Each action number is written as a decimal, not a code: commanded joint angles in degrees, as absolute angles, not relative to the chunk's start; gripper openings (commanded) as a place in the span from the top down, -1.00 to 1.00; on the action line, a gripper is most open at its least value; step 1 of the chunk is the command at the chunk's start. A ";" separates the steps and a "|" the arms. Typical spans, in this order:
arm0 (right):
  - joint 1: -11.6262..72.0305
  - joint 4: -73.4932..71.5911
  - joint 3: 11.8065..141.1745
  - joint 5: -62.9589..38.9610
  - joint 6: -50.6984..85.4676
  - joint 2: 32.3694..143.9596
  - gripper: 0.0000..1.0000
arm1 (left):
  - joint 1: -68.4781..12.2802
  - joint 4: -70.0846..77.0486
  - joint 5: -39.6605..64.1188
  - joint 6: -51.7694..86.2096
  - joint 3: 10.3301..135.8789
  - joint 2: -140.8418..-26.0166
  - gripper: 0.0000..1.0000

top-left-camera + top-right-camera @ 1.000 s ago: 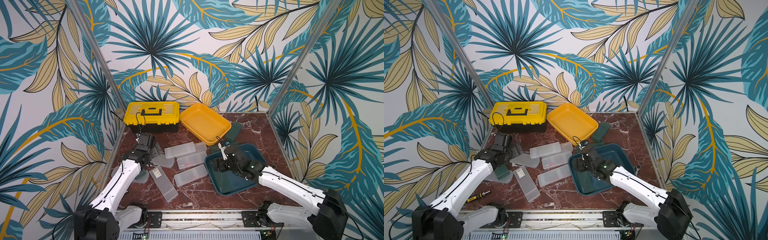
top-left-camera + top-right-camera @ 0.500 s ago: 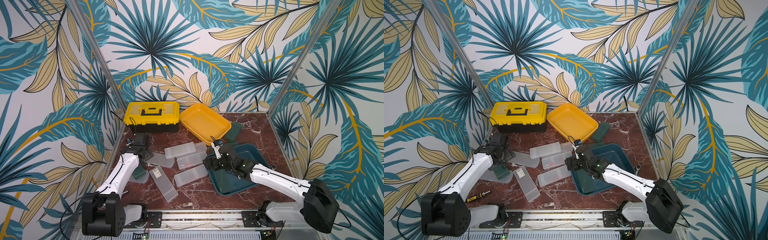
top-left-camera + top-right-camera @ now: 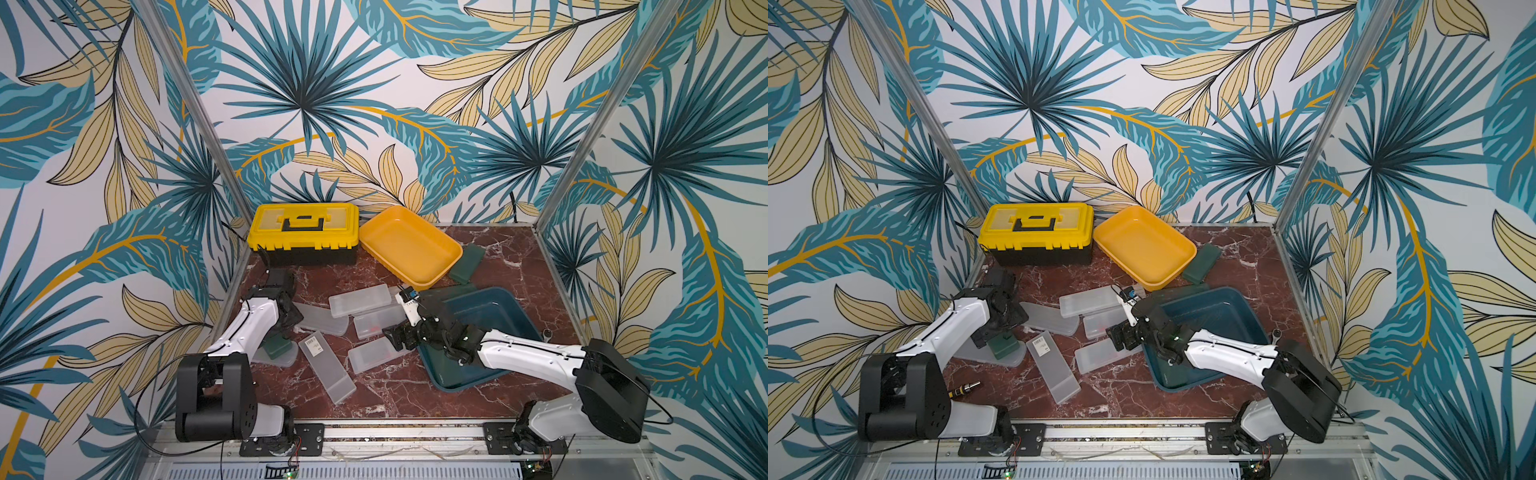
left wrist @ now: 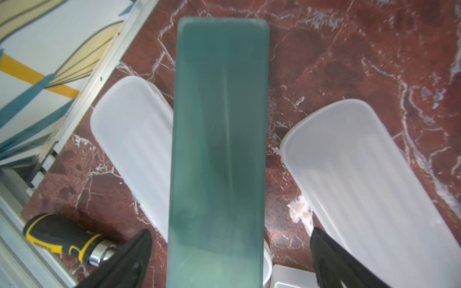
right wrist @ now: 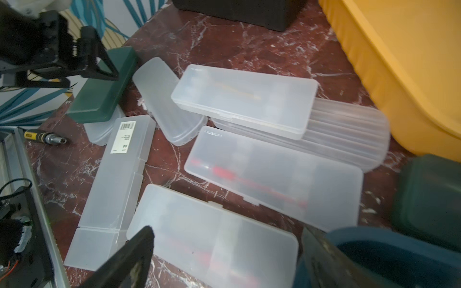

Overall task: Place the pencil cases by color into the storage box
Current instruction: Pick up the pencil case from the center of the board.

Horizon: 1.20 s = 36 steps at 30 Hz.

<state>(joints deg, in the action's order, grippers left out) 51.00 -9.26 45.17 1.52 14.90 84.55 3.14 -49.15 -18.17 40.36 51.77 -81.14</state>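
Cases (image 3: 360, 300) lie loose on table (image 3: 399, 395). Left gripper (image 4: 229, 233) jaws apart, straddling green case (image 4: 217, 149) stacked on a frosted one (image 4: 134, 139): closing may skid it or drag both. Right gripper (image 5: 227, 230) apart over another frosted case (image 5: 212, 239); its finger is near the teal bin (image 5: 386, 240) rim, could snag on descent.

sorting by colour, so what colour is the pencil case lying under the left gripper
Dark green and opaque. The pencil case shows best in the left wrist view.
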 commanded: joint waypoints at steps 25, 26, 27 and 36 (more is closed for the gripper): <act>57.22 -24.52 45.80 6.33 8.73 91.74 -0.84 | 5.88 -46.15 -13.45 40.67 46.49 -81.43 -0.79; 57.30 -24.52 45.91 6.40 8.70 91.89 -0.84 | 5.86 -45.98 -13.36 40.52 46.36 -81.43 -0.77; 57.26 -24.52 45.91 6.41 8.72 92.03 -0.84 | 5.89 -45.90 -13.40 40.52 46.31 -81.35 -0.75; 57.44 -24.69 46.05 6.24 9.12 92.88 -0.83 | 5.89 -45.53 -13.45 40.67 45.29 -80.36 -0.55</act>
